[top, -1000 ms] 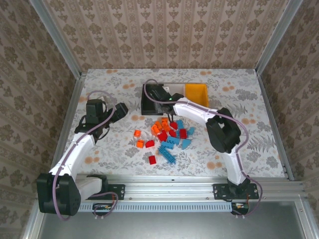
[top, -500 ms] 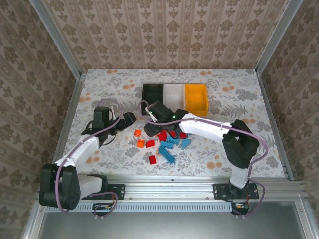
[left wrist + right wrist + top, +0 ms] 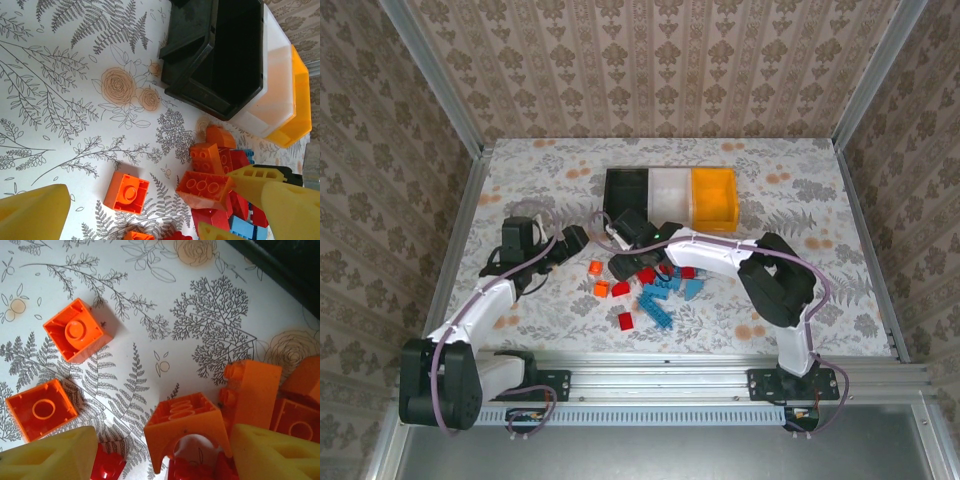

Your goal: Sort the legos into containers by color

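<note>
Nearest the arm bases the legos (image 3: 658,292) lie loose on the table (image 3: 800,200). Just past them the right gripper (image 3: 623,266) straddles an orange arch brick (image 3: 184,422), fingers apart; the left gripper (image 3: 578,238) gapes too. Behind stand the black bin (image 3: 624,184), white bin (image 3: 670,186) and orange-yellow bin (image 3: 713,196).

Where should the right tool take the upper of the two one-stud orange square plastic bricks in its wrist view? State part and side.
Grip the upper one-stud orange square plastic brick across two opposite side walls, coming straight down. It lies hollow side up, apart from other bricks, so its walls look free. It sits skewed to the open right tool; the wrist likely needs turning.
</note>
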{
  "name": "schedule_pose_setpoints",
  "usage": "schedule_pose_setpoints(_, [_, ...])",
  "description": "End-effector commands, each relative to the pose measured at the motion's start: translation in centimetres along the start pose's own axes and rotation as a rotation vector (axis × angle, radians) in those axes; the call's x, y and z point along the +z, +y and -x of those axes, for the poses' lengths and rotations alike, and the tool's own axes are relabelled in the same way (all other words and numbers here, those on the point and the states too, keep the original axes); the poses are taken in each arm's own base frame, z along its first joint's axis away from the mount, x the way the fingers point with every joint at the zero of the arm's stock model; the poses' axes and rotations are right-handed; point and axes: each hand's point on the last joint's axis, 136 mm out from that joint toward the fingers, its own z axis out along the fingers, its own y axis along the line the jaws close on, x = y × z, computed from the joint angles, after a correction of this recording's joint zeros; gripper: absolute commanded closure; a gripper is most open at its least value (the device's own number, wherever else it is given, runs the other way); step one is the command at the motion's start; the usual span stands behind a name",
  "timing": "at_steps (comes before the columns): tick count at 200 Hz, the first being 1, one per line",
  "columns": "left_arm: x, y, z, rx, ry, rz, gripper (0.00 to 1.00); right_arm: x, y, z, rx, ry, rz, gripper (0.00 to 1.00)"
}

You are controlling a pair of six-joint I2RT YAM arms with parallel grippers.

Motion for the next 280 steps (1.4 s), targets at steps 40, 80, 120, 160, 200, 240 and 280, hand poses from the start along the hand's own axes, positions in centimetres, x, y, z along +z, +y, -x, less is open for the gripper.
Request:
schedule_pose_setpoints(40, [-0.4, 0.0, 0.3, -0.009, -0.013, -0.014, 0.0, 1.0, -0.6, 1.7, -0.043, -0.021, -0.055, 0.51])
schedule_pose_setpoints(80, [-0.6, 0.1, 0.5, -0.009, -0.019, -0.011, 0.0, 1.0, -0.7, 1.4, -0.073, -0.018, -0.086, 0.62])
schedule_pose_setpoints(120, [-0.7, -0.3, 0.8, -0.014, -0.023, -0.021, 0.0, -0.9, -0.8, 3.4, -0.064, -0.1, -0.097, 0.66])
schedule_pose_setpoints(160, [-0.8, -1.7, 1.3, 0.003, -0.032, -0.043, 0.0, -4.7, -2.2, 7.4, -0.029, -0.233, -0.133, 0.67])
schedule_pose_setpoints(200, [0.1, -4.2, 0.4, 0.066, 0.009, -0.079, 0.0, -8.4, -7.7, 9.2, 0.071, -0.307, -0.223, 0.67])
schedule_pose_setpoints(240, [1.8, -8.3, -1.8, 0.178, 0.082, -0.158, 0.0, -13.0, -17.4, 7.6, 0.294, -0.362, -0.349, 0.67])
schedule_pose_setpoints(280, [5.1, -12.8, -6.7, 0.265, 0.225, -0.262, 0.0, -12.9, -26.9, 3.0, 0.513, -0.273, -0.508, 0.68])
